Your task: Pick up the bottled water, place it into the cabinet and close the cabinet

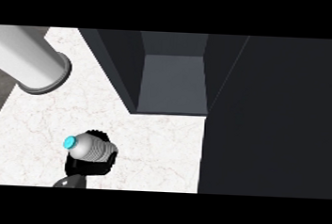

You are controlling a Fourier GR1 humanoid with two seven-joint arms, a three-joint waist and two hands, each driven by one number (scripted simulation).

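At lower left of the frame, the left hand curls round the bottled water; keep it upright while carrying toward the open cabinet at upper centre.

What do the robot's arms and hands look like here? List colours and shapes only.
Only one hand shows, at the view's lower left: black, with stubby rounded fingers. A short grey piece of its forearm pokes in from the bottom edge. No cables or markings are visible.
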